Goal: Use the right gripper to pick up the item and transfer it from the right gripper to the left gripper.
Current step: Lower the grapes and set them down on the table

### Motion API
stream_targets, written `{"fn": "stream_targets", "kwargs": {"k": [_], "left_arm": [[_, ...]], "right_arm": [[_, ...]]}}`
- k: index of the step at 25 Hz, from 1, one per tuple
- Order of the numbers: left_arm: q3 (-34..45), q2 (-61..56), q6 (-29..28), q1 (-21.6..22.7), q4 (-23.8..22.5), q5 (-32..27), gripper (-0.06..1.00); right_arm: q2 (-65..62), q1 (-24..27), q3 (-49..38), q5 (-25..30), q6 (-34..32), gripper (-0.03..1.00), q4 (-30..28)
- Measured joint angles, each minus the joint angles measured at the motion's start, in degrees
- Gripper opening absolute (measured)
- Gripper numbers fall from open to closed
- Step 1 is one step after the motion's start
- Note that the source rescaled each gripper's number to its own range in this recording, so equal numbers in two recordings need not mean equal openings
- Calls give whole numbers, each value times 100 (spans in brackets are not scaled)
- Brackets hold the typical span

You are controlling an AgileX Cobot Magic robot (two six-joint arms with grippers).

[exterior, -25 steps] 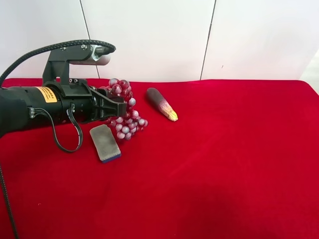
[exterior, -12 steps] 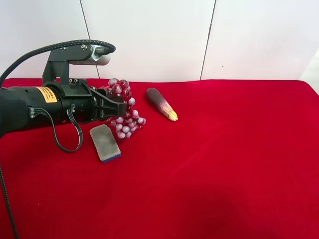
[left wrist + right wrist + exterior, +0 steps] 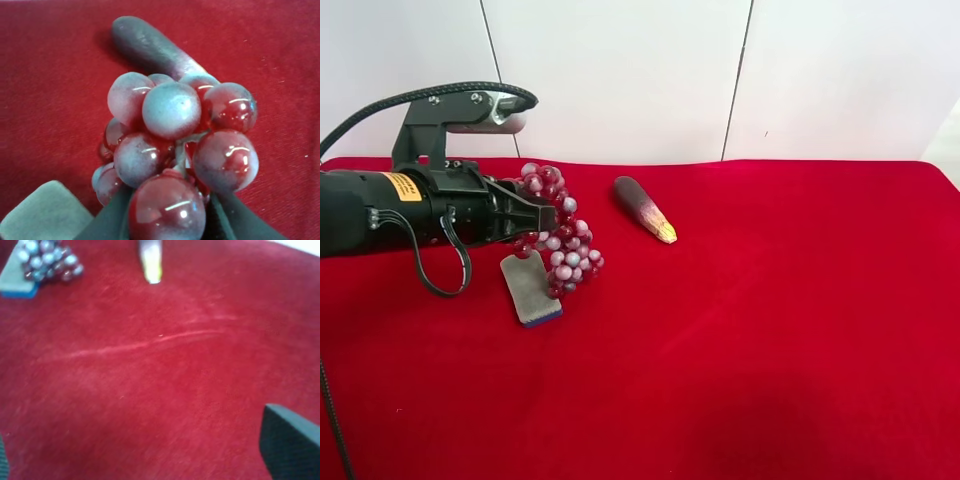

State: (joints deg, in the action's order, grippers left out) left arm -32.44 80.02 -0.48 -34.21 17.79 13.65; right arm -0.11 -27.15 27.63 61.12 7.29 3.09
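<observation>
The item, a bunch of red and whitish-pink grapes (image 3: 560, 238), hangs from my left gripper (image 3: 542, 215), which is shut on its upper end. That gripper ends the yellow-labelled arm at the exterior high view's left. In the left wrist view the grapes (image 3: 175, 140) fill the middle, clamped between dark fingers (image 3: 112, 217). The bunch's lower end overlaps the grey sponge (image 3: 530, 288). My right gripper (image 3: 145, 447) is open over bare red cloth, both fingers (image 3: 290, 445) showing, with the grapes (image 3: 47, 257) far off. The right arm is outside the exterior high view.
A dark purple tapered piece with a yellow tip (image 3: 643, 207) lies just right of the bunch. The grey sponge with a blue base (image 3: 17, 277) rests on the red cloth (image 3: 770, 320). A white wall stands behind the table.
The left arm has drawn back toward the view's left with the grapes. The bunch now hangs lower and overlaps the sponge's top. The purple piece and sponge stayed put.
</observation>
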Motion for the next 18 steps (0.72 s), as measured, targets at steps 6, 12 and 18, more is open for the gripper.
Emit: {"fn": "stream_targets", "kwargs": {"k": [6, 12, 18], "left_arm": [[0, 0, 137, 55, 0, -84, 1], [-56, 1, 328, 67, -5, -627, 1], [-617, 12, 385, 330, -83, -1870, 1]], "right_arm": [[0, 747, 0, 0, 0, 99, -6], [0, 1202, 0, 0, 0, 99, -6], [0, 1202, 0, 0, 0, 99, -6]]}}
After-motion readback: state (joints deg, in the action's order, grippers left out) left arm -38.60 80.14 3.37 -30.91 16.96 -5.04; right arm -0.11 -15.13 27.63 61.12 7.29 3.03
